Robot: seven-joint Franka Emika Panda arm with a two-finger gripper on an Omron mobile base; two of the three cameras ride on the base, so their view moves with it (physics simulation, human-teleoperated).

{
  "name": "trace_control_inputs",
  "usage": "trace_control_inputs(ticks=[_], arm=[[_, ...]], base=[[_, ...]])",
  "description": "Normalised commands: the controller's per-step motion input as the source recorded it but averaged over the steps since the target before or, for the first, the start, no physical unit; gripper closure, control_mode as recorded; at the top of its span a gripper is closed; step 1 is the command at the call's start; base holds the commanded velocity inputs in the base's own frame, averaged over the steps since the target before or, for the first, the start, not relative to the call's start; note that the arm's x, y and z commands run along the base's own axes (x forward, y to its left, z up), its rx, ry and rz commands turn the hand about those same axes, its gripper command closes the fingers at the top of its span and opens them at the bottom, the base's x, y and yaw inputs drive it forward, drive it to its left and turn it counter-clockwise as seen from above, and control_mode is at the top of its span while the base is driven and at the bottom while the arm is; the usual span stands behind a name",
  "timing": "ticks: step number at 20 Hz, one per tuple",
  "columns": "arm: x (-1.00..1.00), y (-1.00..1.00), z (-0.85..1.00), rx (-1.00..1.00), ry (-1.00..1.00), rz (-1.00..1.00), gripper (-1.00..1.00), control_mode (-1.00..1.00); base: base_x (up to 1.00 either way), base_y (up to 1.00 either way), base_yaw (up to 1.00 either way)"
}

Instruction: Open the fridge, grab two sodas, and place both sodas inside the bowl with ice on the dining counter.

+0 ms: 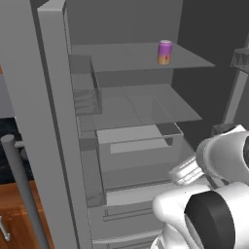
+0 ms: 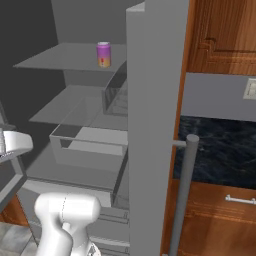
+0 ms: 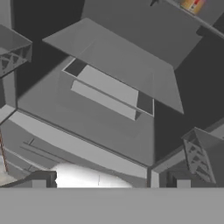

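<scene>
The fridge (image 1: 141, 121) stands open in front of the robot, its grey interior bare of doors across the middle. In the left base view one open door (image 1: 53, 126) stands edge-on at the left with its long bar handle (image 1: 22, 189) in the foreground; in the right base view the other door (image 2: 152, 125) stands edge-on at the right, also with a vertical bar handle (image 2: 182, 195). One soda can (image 1: 165, 52), purple-magenta with an orange-yellow lower part, stands upright on the top shelf (image 1: 131, 56), toward the right end of it as the left base view shows it. It stands alone there, well above the arm. Below it lie a second shelf (image 1: 146, 104) and a clear drawer (image 1: 138, 138). In the hand view an orange patch at the top edge is probably the lower part of that same can (image 3: 192, 4), though too little of it shows to be sure. The pincer (image 3: 109, 183) is spread wide with nothing between its fingertips (image 3: 39, 183), and it points into the lower part of the fridge, well apart from the can. Wood cabinets (image 2: 220, 35) and a dark marbled surface (image 2: 220, 150) lie beyond the right door.
</scene>
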Motion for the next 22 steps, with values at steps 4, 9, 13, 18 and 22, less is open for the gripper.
trace_control_inputs(ticks=[4,9,13,18,22], arm=[[0.28,-0.29,0.07,0.09,-0.25,0.17,-1.0,-1.0],[0.35,-0.06,0.18,0.07,-0.22,0.09,-1.0,-1.0],[0.21,0.01,0.21,0.1,-0.15,0.0,-1.0,-1.0],[0.23,0.0,0.34,0.24,-0.16,-0.02,-1.0,-1.0],[0.34,0.0,0.46,0.24,-0.08,-0.06,-1.0,-1.0]], base=[[0.0,0.0,0.0],[0.0,0.0,0.0],[0.0,0.0,0.0],[0.0,0.0,0.0],[0.0,0.0,0.0]])
